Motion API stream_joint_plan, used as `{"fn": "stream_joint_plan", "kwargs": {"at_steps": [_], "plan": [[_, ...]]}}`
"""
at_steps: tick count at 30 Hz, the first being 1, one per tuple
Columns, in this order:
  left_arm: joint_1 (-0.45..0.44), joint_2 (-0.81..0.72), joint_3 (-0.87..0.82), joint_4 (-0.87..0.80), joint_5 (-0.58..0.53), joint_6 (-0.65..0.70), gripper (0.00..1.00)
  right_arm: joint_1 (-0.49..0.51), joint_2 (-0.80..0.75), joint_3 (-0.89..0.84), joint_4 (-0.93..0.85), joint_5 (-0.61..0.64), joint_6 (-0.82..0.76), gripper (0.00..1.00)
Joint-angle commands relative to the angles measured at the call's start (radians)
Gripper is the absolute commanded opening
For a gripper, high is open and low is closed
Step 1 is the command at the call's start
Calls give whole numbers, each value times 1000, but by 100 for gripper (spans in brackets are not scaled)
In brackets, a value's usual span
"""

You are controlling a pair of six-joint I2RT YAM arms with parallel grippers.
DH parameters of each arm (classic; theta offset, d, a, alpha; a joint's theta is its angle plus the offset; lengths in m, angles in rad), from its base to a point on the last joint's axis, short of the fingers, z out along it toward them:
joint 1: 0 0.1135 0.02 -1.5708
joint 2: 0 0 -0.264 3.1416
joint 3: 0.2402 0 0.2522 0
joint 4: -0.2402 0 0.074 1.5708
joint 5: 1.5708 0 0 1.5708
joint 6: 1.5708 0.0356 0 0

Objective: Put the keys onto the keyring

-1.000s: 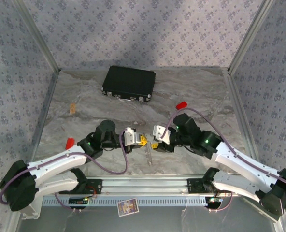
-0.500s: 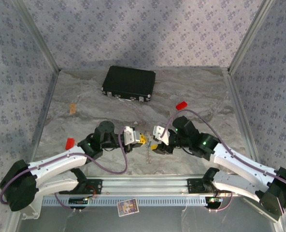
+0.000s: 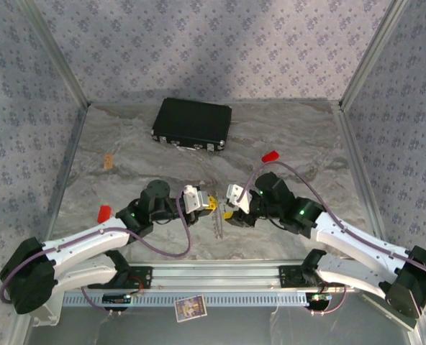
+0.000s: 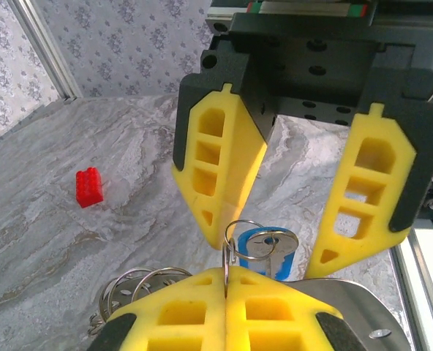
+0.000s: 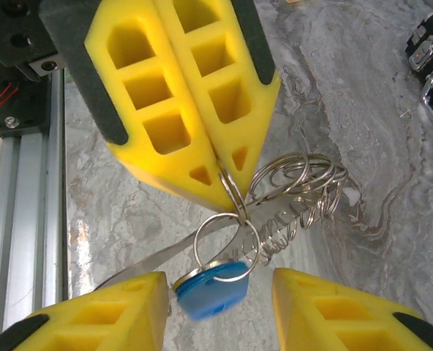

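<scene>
Here the left gripper (image 4: 226, 272) pinches the thin silver wire keyring (image 5: 226, 240). The blue-headed silver key (image 5: 213, 294) sits between the right gripper's (image 5: 220, 279) parted fingers.

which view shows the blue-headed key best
Right wrist: the blue-headed key hangs close and unobstructed on the keyring, inside the open right gripper. Left wrist has it partly behind the left gripper. Top external: too small to tell.

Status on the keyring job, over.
Left claw shut on ring. Right claw open, straddling blue key hanging at ring. Loose rings bunched alongside.
</scene>
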Motion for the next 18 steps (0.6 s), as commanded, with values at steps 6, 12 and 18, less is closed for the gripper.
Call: {"fn": "stream_joint_plan", "kwargs": {"at_steps": [6, 12, 18], "plan": [[-3, -10, -1, 67, 16, -12, 0, 12, 17, 2, 34, 47, 1, 21], [-3, -12, -1, 78, 49, -10, 0, 11, 35, 30, -16, 75, -39, 4], [-4, -16, -18, 137, 88, 11, 0, 16, 116, 67, -49, 43, -70, 0]]}}
